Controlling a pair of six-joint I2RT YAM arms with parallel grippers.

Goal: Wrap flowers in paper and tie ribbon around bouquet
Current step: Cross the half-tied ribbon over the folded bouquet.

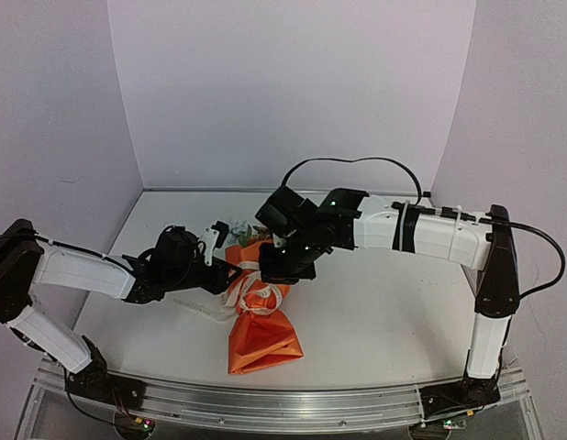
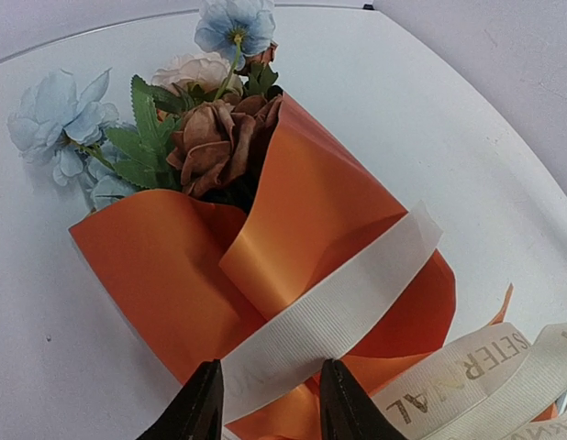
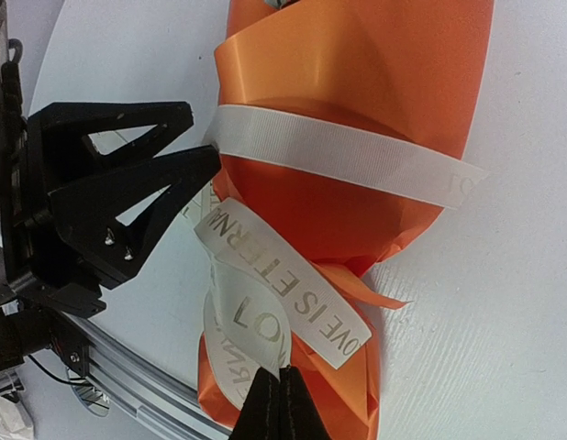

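Bouquet (image 1: 261,316) lay mid-frame, flowers (image 2: 219,137) toward the top. The left gripper (image 2: 270,367) straddled the ribbon (image 2: 329,307) half-spread, contact cut off at the bottom edge, grip unclear. The right gripper (image 3: 277,380) stood pressed together against a ribbon loop, hold uncertain.

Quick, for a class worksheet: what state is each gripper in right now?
Left gripper: partly open, the ribbon running between its jaws.
Right gripper: shut, pinching the ribbon.
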